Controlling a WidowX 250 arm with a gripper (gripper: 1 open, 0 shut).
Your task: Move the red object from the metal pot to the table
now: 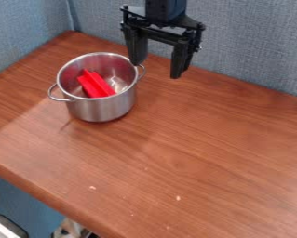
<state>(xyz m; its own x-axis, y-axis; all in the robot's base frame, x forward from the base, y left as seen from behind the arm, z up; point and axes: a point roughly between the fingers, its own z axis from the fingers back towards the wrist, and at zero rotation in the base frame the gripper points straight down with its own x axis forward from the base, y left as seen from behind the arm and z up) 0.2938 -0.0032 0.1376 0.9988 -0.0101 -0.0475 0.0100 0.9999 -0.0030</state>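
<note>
The red object (95, 84) is a bright red bar lying slanted inside the metal pot (99, 104), a shiny round steel pot with a loop handle at its left side. The pot stands on the reddish-brown wooden table (200, 149), toward its left. My gripper (158, 62) hangs above the table just right of and behind the pot, pointing down. Its two black fingers are spread wide apart with nothing between them. It is not touching the pot or the bar.
A grey-blue wall rises behind the table. The table's rounded front edge (63, 209) runs diagonally across the lower left, with floor and some objects below it.
</note>
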